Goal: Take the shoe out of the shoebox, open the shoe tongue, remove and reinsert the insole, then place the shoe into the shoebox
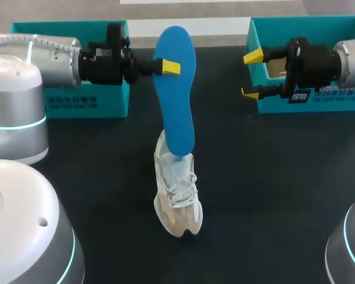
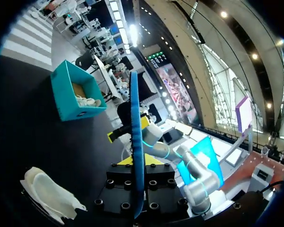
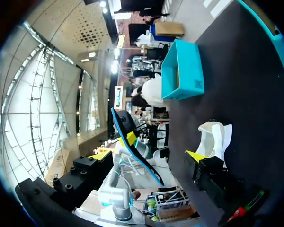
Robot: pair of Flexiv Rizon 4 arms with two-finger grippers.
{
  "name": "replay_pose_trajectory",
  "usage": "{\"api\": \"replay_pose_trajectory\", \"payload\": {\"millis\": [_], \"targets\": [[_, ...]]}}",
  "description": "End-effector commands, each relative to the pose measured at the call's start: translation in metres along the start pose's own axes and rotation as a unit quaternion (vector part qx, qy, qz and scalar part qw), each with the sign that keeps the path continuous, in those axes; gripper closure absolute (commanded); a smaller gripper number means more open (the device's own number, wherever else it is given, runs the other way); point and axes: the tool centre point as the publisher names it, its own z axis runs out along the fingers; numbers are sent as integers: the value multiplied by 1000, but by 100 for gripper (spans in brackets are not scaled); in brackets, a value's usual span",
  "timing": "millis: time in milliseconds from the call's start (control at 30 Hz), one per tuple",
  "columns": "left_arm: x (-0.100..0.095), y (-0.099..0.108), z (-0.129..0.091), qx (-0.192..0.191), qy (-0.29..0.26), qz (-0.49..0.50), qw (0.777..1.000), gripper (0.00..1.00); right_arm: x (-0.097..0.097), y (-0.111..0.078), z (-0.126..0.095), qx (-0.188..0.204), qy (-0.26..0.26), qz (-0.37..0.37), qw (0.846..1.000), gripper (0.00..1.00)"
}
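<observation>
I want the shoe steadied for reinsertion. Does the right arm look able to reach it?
Probably yes: the right gripper is open and empty, and the insole in the left gripper stands over the shoe, not beside it.

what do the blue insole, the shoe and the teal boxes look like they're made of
Blue insole: probably foam, matte; thin and gently curved where the left gripper holds it.
Shoe: off-white, seemingly textile upper with fabric laces; sole material unclear.
Left teal box and right teal box: likely cardboard, matte teal outside, plain brown showing inside.
</observation>
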Motion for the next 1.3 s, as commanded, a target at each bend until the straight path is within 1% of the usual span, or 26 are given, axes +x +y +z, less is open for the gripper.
{"api": "replay_pose_trajectory", "payload": {"millis": [33, 167, 233, 267, 300, 333, 433, 500, 667, 933, 967, 1033, 1067, 1133, 1167, 1267, 1300], "targets": [[-14, -1, 8, 9, 38, -59, 997, 100, 2, -4, 6, -14, -29, 9, 999, 0], [-23, -2, 15, 11, 63, -89, 994, 100, 7, -12, 13, -40, -77, 1, 996, 0], [-29, -2, 19, 11, 67, -107, 992, 100, 12, -17, 17, -62, -117, -2, 991, 0], [-30, -2, 20, 11, 67, -117, 991, 100, 13, -18, 17, -64, -126, -1, 990, 0], [-34, -2, 22, 9, 70, -126, 990, 100, 18, -21, 19, -72, -143, -16, 987, 0], [-36, -1, 23, 8, 69, -133, 989, 100, 21, -24, 20, -75, -155, -26, 985, 0], [-44, 0, 26, 12, 78, -162, 984, 100, 29, -29, 24, -73, -213, -28, 974, 0], [-47, 0, 27, 20, 83, -170, 982, 100, 30, -31, 25, -73, -247, 12, 966, 0], [-49, 0, 31, 26, 91, -199, 975, 100, 30, -31, 25, -73, -247, 12, 966, 0], [-56, 4, 34, -9, 59, -243, 968, 100, 30, -31, 25, -73, -247, 12, 966, 0], [-58, 4, 34, -16, 50, -255, 966, 100, 30, -30, 28, -67, -274, -4, 959, 0], [-59, 5, 35, -14, 51, -261, 964, 100, 31, -29, 32, -76, -306, -13, 949, 0], [-60, 5, 36, -20, 45, -267, 963, 100, 31, -29, 36, -71, -340, -15, 938, 0], [-61, 5, 37, -20, 45, -267, 962, 100, 32, -29, 41, -79, -364, -21, 928, 0], [-63, 6, 38, -21, 39, -272, 961, 100, 33, -29, 44, -71, -381, -45, 921, 0], [-65, 7, 39, -15, 41, -279, 959, 100, 35, -30, 50, -62, -425, -44, 902, 0], [-66, 8, 40, -14, 41, -280, 959, 100, 36, -31, 52, -67, -436, -39, 897, 0]]}}
